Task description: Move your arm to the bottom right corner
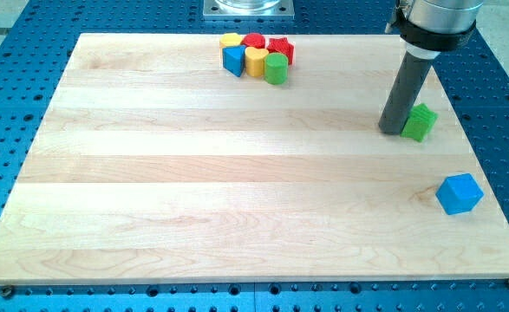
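My tip [392,130] rests on the wooden board [193,191] at the view's right, just left of a green block [420,122] and touching or nearly touching it. A blue cube [459,193] lies below and to the right of the tip, near the board's right edge. The dark rod rises from the tip to the arm's silver end at the view's top right.
A cluster of blocks sits at the board's top centre: a yellow block [230,40], a red block [253,41], a red star-like block [280,48], a blue triangular block [233,60], a yellow block [255,61] and a green cylinder [276,68].
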Motion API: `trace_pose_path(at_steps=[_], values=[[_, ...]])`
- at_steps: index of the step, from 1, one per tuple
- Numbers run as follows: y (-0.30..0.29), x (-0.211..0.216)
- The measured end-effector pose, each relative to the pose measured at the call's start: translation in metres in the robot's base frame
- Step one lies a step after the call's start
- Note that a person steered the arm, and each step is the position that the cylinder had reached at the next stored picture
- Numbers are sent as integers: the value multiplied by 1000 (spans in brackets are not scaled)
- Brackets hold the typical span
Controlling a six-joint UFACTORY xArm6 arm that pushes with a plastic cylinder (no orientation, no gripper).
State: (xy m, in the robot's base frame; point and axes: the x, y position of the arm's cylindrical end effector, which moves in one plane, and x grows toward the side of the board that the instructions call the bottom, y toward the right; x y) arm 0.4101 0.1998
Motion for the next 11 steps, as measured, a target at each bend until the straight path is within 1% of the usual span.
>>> trace_pose_path(at_steps=[1, 4, 5, 6, 7, 8, 9, 10, 11], values=[[6, 0], [-25, 0], [-65, 14], [-109, 44], [-130, 53], [-130, 121], [-88, 185], [-50, 201], [-1, 201]])
